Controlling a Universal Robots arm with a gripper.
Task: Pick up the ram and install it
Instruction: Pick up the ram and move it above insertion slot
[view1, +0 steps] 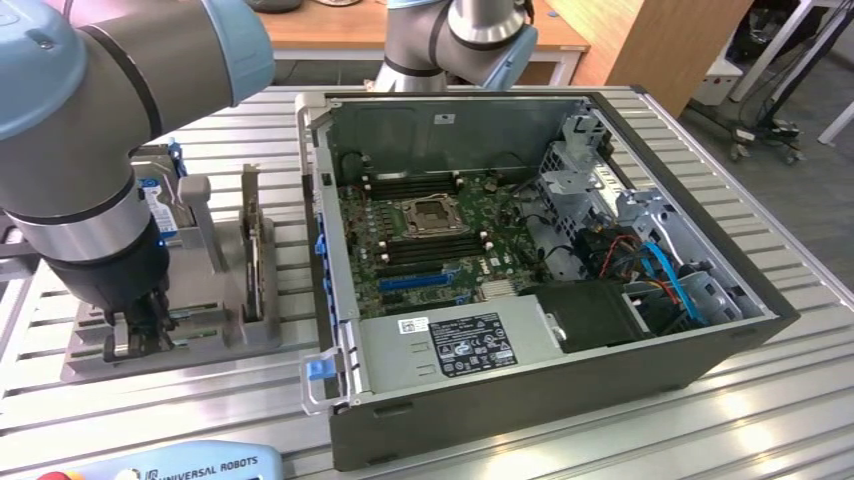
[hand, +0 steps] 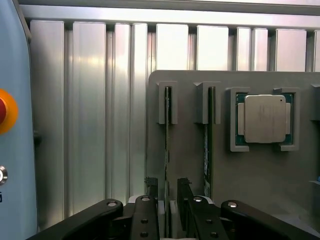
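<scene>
Exterior view, lower left: the jaws hang over a grey tray (view1: 254, 335) on the surface (view1: 801, 420), with an open computer case (view1: 534, 390) at centre-right. Wrist view: the jaws stand partly open, straddling the ram (hand: 168, 125), which stands on edge in its tray slot.

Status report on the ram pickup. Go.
Claw open, straddling thin green ram stick, on edge in grey slotted holder. Not gripped yet. Second green stick beside, apart from claw.
</scene>
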